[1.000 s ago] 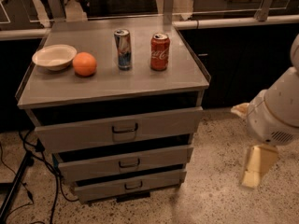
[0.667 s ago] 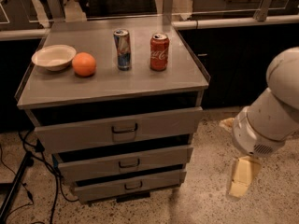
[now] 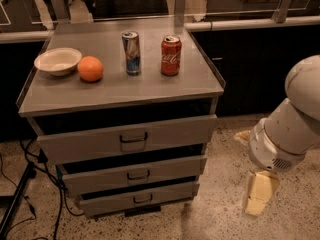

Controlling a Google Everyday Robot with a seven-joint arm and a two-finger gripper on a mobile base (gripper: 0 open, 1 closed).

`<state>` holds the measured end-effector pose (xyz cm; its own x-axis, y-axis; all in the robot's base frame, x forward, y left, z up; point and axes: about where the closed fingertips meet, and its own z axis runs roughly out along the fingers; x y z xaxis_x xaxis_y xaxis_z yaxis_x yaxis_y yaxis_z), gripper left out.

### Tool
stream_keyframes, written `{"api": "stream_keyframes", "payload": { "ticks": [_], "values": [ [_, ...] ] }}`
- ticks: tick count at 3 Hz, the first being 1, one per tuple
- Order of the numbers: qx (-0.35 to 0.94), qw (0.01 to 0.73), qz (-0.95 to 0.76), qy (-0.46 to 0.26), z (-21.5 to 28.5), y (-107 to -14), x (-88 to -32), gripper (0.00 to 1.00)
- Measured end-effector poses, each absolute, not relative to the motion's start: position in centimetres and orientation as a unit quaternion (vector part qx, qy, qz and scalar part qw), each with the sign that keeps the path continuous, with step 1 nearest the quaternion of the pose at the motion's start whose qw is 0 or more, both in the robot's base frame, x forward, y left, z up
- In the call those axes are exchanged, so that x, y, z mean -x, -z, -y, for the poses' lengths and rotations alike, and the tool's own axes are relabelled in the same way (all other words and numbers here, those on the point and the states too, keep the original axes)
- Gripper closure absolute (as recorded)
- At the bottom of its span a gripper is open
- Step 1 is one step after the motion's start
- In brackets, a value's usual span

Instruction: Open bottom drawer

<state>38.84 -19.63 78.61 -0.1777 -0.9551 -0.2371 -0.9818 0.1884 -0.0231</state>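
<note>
Cables [image 3: 22,181]: dark, trailing on the floor left of the cabinet.
Bowl [image 3: 57,60]: white, upright, at the left edge of the surface [image 3: 115,91].
Orange [image 3: 90,68]: just right of the bowl, outside it.
Blue can [image 3: 131,52]: upright, mid-surface.
Red can [image 3: 171,55]: upright, near the blue can.
Top drawer [image 3: 170,133]: tall front, dark gap above, contents hidden.
Middle drawer [image 3: 172,168]: shallow front, contents hidden.
Bottom drawer [image 3: 172,192]: lowest of three, just above the floor, loop handle [image 3: 143,198] centred, contents hidden.
Gripper [image 3: 259,196]: pale, hanging low at far right, well apart from the cabinet; open, holding nothing.
</note>
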Motion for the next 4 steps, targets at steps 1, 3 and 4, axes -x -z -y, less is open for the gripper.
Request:
{"api": "stream_keyframes", "payload": {
  "ticks": [1, 3, 4],
  "values": [
    [0.634, 0.095, -0.76, -0.104, 17.5, -74.9, -37.5, 0.0],
    [0.662, 0.072, -0.732, -0.143, 11.9, -66.0, -37.9, 0.0],
    [0.67, 0.062, -0.721, -0.168, 9.4, -63.0, -38.0, 0.0]
  ]
}}
